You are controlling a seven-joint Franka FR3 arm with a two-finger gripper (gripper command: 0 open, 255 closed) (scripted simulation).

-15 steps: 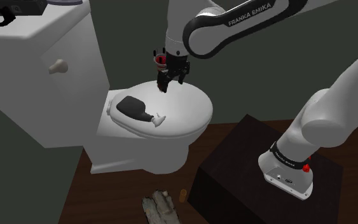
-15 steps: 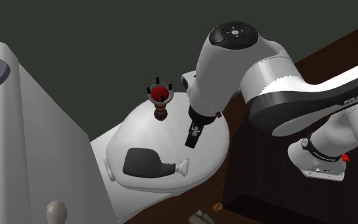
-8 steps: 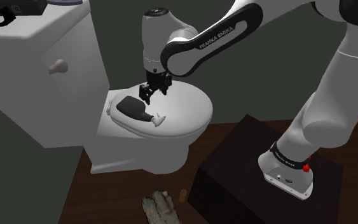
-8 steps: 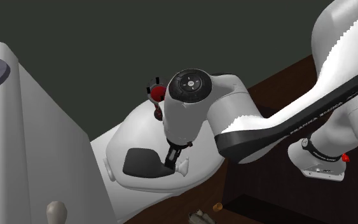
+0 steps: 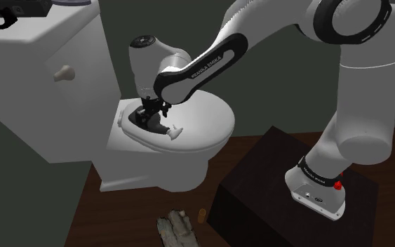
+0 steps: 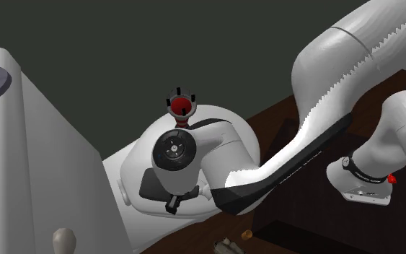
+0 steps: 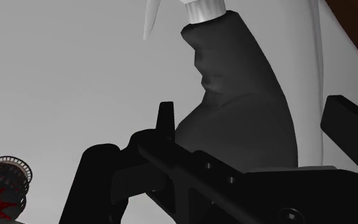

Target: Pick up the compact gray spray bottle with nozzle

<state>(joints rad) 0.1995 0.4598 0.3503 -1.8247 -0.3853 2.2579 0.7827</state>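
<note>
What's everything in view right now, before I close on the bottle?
Spray bottle: one, dark grey with a white nozzle, lying on the toilet lid.
Toilet: one, white, lid shut.
Flush handle: one, pale, on the tank's front.
Caged object: one, red and black, at the lid's rim.
Black item: one, on the tank top.
Crumpled lump: one, grey, on the dark floor.
Small piece: one, brown, beside the lump.
Stand: one, dark box.
Arm: one, white, dark joints.
Gripper: one, black, open, fingers either side of the bottle.
</note>
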